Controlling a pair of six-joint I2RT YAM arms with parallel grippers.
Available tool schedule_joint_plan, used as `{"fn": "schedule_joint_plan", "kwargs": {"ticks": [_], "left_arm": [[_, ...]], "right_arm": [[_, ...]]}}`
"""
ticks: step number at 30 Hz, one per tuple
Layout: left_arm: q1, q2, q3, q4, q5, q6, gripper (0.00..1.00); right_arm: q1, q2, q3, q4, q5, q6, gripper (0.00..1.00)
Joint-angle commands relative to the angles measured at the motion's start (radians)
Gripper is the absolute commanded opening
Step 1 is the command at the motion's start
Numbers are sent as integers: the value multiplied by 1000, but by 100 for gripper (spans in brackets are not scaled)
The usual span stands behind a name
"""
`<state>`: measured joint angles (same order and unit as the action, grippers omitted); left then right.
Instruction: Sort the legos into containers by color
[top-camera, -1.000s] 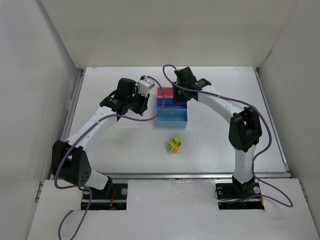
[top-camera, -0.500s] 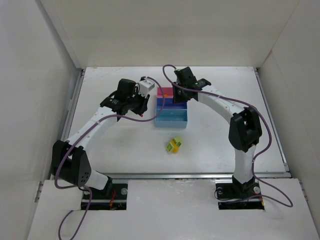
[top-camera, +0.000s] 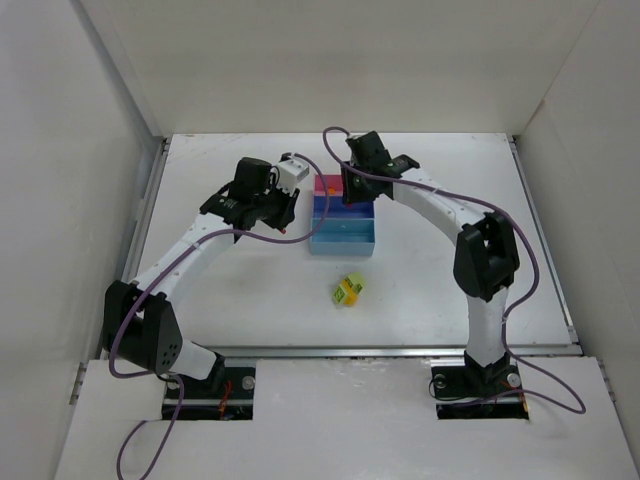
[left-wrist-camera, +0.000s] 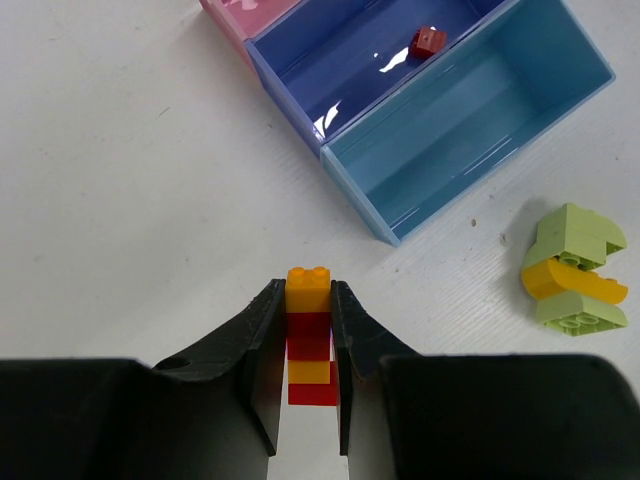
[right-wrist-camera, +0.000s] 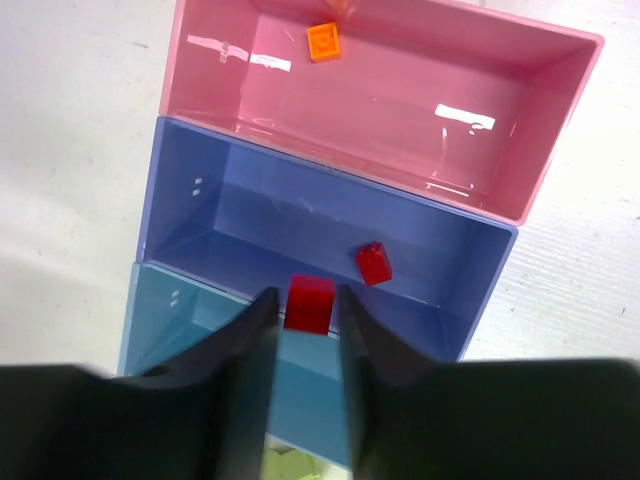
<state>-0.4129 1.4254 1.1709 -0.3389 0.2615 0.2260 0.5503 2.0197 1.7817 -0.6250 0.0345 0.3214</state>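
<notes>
My left gripper (left-wrist-camera: 308, 300) is shut on a stack of orange and red legos (left-wrist-camera: 308, 335), held above the table left of the tray (top-camera: 284, 222). The tray has a pink bin (right-wrist-camera: 400, 110), a dark blue bin (right-wrist-camera: 270, 225) and a light blue bin (left-wrist-camera: 470, 130). My right gripper (right-wrist-camera: 305, 300) hovers over the dark blue bin (top-camera: 350, 193). A red lego (right-wrist-camera: 309, 303) sits between its fingertips, with a thin gap on each side. Another red lego (right-wrist-camera: 373, 264) lies in the dark blue bin. An orange lego (right-wrist-camera: 323, 42) lies in the pink bin.
A clump of lime-green and yellow legos (top-camera: 348, 290) lies on the table in front of the tray, and it also shows in the left wrist view (left-wrist-camera: 572, 270). White walls close in the table on the left, back and right.
My right gripper has shifted slightly over the tray. The left arm has barely moved.
</notes>
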Motion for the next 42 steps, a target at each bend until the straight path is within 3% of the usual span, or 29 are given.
{"fn": "schedule_joint_plan", "kwargs": {"ticks": [1, 5, 8, 15, 22, 26, 29, 32, 42], "left_arm": [[2, -46, -5, 21, 18, -11, 0], [2, -46, -5, 21, 18, -11, 0], [2, -46, -5, 31, 18, -11, 0], [2, -57, -25, 11, -1, 9, 0], [2, -53, 62, -18, 61, 85, 0], [-56, -25, 93, -122, 70, 245, 0], [-69, -49, -25, -190, 70, 341, 0], [-107, -85, -203, -157, 55, 410, 0], [-156, 4, -382, 29, -13, 401, 1]], "right_arm": [[7, 11, 50, -5, 7, -16, 39], [7, -10, 29, -5, 7, -16, 63], [7, -21, 19, -5, 7, -16, 70], [7, -82, 28, -15, 18, -27, 70], [-30, -176, -48, 97, -316, -67, 75], [-58, -240, -85, 70, -277, -67, 76], [-78, -291, -123, 36, -184, -85, 76], [-87, -323, -165, 25, -131, -85, 76], [-87, -358, -185, 44, -131, -76, 76]]}}
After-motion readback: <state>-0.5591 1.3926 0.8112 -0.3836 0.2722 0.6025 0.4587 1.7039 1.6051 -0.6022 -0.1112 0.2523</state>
